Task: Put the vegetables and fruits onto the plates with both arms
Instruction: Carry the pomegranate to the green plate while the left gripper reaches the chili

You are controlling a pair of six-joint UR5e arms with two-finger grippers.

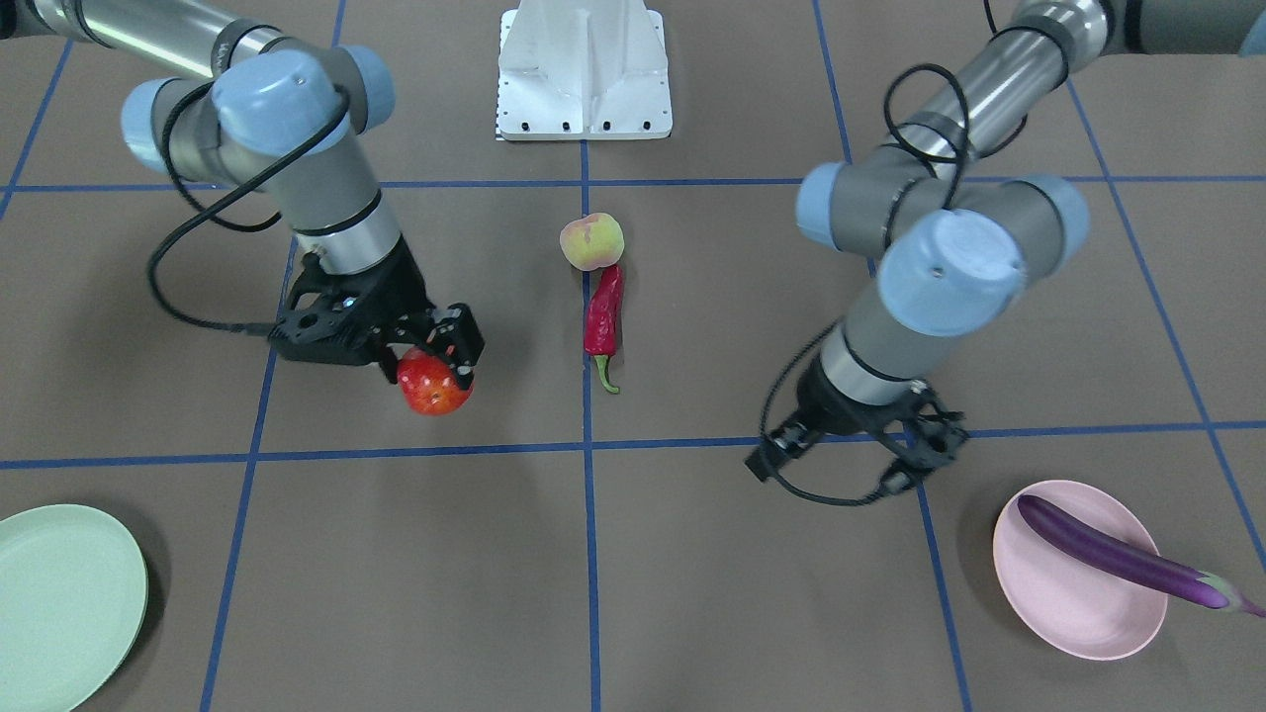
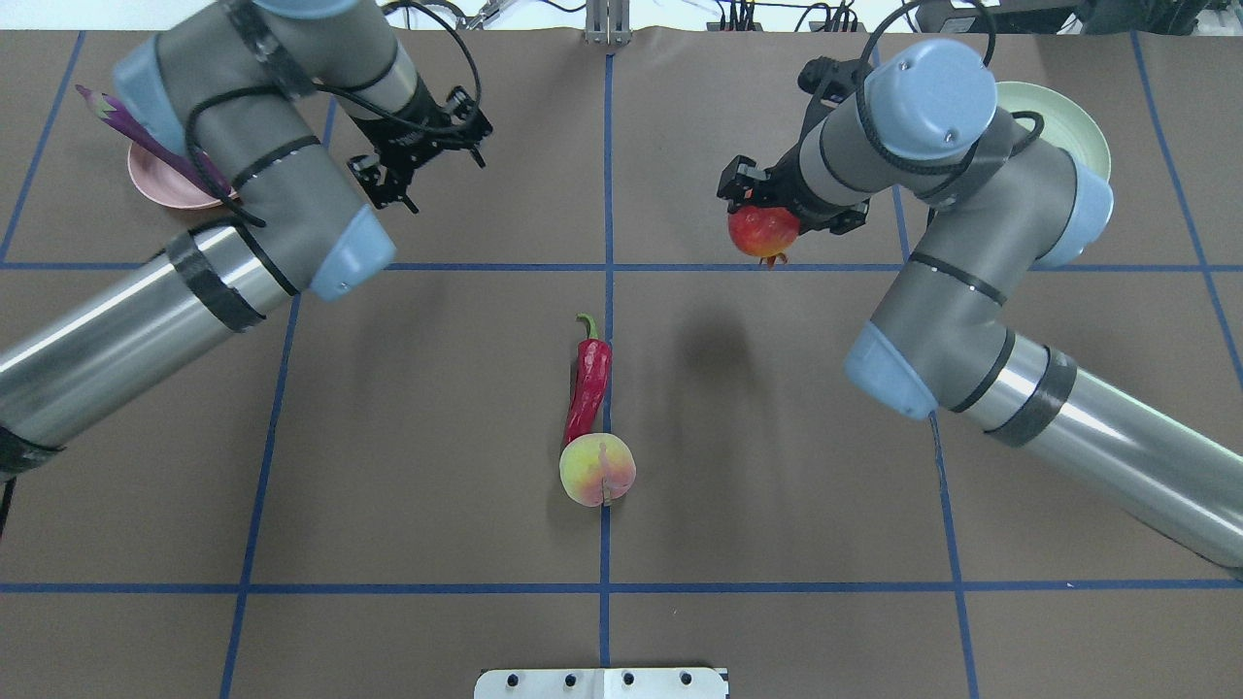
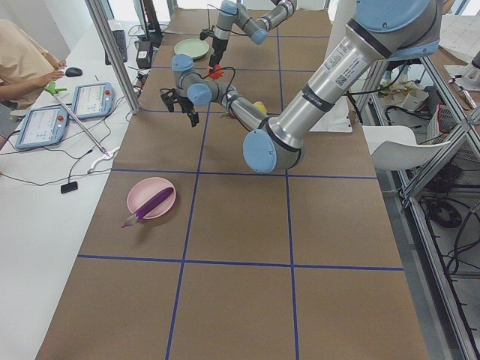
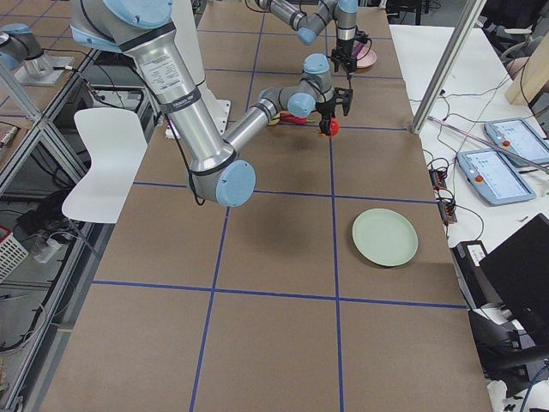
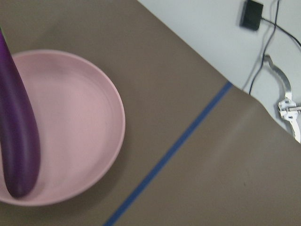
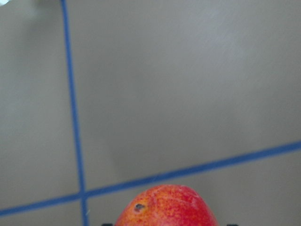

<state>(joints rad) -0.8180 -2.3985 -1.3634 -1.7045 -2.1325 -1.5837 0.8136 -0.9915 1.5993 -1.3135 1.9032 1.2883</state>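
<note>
- Brown paper covers the table (image 1: 692, 554), and blue tape lines (image 1: 590, 554) divide it into large squares; the white base (image 1: 584, 74) stands at the robot's edge.
- The right gripper (image 1: 427, 361) is pinching the red fruit (image 1: 433, 386) from above, one finger on each side. The fruit hangs below the black fingers, over the paper. In the right wrist view its speckled top fills the lower edge, close to a crossing of tape lines.
- The left gripper (image 2: 424, 165) has its jaws spread, with nothing between them. It hangs near the pink plate (image 1: 1058, 603), to the side of it and not over it.
- The eggplant (image 1: 1118, 556) lies slantwise across the pink plate. Its rounded end rests inside the dish and its capped end sticks out past the rim.
- The peach (image 1: 591, 241) sits on the centre tape line, nearer the base.
- The chili pepper (image 1: 603, 311) lies along the same line. One end touches the peach and the green stem points away from the robot.
- The green plate (image 1: 59, 603) sits at the far corner on the robot's right, well apart from the right gripper.
</note>
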